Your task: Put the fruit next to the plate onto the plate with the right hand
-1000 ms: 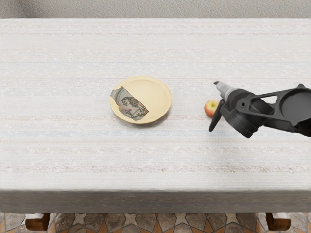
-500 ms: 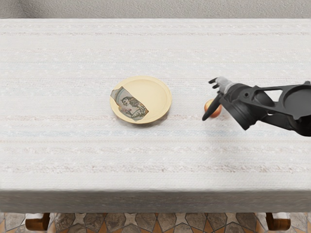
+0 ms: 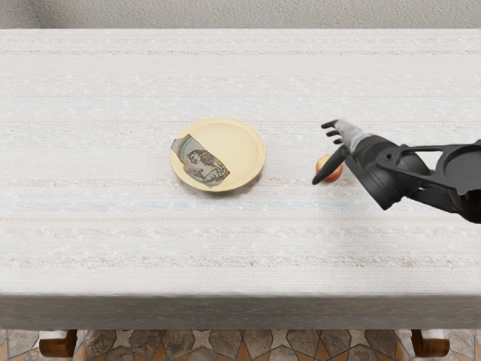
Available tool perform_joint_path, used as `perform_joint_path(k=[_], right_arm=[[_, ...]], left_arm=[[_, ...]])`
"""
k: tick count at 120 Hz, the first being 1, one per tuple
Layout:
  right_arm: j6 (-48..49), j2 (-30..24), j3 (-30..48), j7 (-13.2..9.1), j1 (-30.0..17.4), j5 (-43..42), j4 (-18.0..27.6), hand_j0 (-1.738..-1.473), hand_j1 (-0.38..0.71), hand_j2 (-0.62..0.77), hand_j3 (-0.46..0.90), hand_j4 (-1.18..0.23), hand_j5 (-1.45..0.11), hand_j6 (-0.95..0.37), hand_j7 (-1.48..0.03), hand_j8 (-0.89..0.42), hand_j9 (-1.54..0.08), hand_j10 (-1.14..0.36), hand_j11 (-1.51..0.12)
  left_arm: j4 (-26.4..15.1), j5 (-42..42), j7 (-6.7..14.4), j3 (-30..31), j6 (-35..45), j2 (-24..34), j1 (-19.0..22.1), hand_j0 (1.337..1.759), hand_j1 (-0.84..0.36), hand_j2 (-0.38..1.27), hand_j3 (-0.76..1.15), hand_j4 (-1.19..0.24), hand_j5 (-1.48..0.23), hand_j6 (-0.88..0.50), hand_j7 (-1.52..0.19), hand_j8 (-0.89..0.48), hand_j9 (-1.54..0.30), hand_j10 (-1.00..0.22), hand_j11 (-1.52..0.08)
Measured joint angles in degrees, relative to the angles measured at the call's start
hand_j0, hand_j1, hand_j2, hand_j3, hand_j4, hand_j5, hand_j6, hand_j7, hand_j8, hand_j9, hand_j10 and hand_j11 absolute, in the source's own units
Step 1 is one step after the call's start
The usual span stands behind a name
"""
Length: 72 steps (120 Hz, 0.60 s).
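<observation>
The small round red-and-yellow fruit (image 3: 331, 165), an apple by its look, lies on the tabletop (image 3: 113, 90) right of the middle, about halfway between the far and near edges and well inside the right edge. It sits well apart from the round pale-yellow plate (image 3: 255, 144), with bare cloth between the two. The plate lies near the middle of the tabletop and bears a grey-brown picture patch (image 3: 198, 162) on its left part; nothing rests on it. The dark, jointed right arm (image 3: 443, 169) comes in from the right edge, and its right hand (image 3: 353, 150) is at the fruit. The fingers (image 3: 340, 131) are spread wide. The dark-tipped ones reach out beyond the far side of the fruit, and the dark thumb (image 3: 323, 173) slants across its near left side, hiding part of it. Whether any of them touches the fruit cannot be told. The fruit is bracketed between thumb and fingers, not clasped, and it rests on the tabletop's whitish cloth with faint stripes.
</observation>
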Motion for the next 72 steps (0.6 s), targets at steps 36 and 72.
perform_joint_path(k=[36, 72], right_arm=[[0.0, -1.4, 0.0, 1.8, -1.7, 0.0, -0.4, -1.658, -0.06, -0.05, 0.0, -0.24, -0.31, -0.24, -0.31, -0.24, -0.31, -0.24, -0.31], [0.0, -1.1, -0.1, 2.0, -2.4, 0.0, -0.5, -1.658, 0.08, -0.07, 0.0, -0.36, -0.46, -0.36, -0.46, -0.36, -0.46, -0.36, -0.46]], left_arm=[[0.0, 0.0, 0.0, 0.0, 0.0, 0.0, 0.0, 1.658, 0.34, 0.0, 0.0, -0.01, -0.01, -0.01, -0.01, -0.01, -0.01, -0.01, -0.01], [0.0, 0.0, 0.0, 0.0, 0.0, 0.0, 0.0, 1.658, 0.34, 0.0, 0.0, -0.01, -0.01, -0.01, -0.01, -0.01, -0.01, -0.01, -0.01]])
